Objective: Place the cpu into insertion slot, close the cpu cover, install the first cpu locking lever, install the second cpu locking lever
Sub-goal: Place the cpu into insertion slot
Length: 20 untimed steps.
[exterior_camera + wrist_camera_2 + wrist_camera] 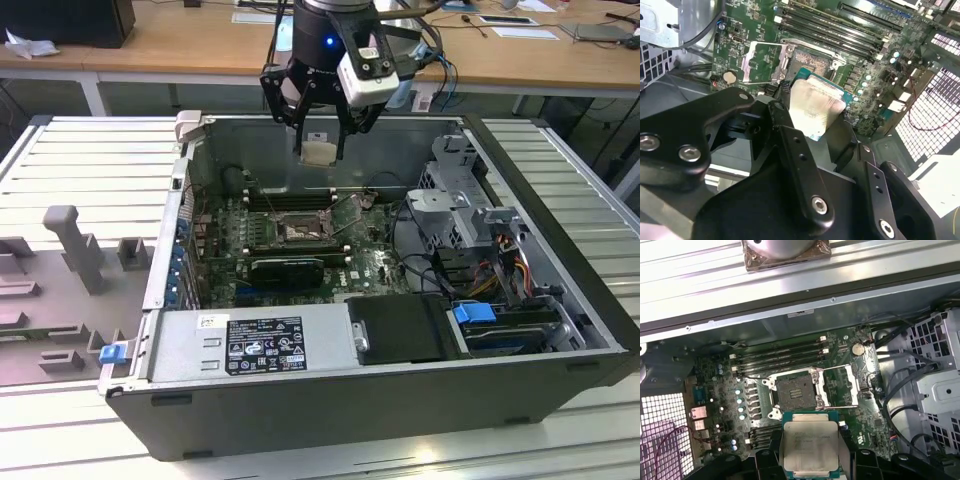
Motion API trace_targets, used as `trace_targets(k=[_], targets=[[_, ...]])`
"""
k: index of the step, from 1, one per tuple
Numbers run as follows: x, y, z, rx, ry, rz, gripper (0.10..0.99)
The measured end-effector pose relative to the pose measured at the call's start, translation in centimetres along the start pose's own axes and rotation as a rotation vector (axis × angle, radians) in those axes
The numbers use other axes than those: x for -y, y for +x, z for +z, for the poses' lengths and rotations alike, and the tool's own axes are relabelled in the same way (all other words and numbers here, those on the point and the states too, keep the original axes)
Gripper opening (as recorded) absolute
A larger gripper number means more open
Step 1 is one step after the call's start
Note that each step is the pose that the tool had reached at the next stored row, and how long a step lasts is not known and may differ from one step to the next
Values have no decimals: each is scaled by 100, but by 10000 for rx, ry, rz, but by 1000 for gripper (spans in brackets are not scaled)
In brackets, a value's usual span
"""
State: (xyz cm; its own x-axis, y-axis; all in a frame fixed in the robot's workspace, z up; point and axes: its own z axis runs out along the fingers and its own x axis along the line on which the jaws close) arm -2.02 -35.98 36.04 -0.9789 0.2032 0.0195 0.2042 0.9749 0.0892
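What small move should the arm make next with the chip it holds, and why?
Probably lower it toward the insertion slot. The gripper holds the cpu above the motherboard, the slot lies bare, and the cpu cover is swung open beside it.

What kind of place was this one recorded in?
Most likely a robotics lab or workshop: an open desktop computer case lies on a slatted metal table, wooden desks stand behind, and the end effector holds the cpu above the motherboard.
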Motion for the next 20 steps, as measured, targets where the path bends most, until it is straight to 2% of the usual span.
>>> trace_targets(k=[5,10,20], targets=[[0,0,1,23,-5,252,525],[0,0,1,80,-11,872,525],[0,0,3,146,-25,1618,525]])
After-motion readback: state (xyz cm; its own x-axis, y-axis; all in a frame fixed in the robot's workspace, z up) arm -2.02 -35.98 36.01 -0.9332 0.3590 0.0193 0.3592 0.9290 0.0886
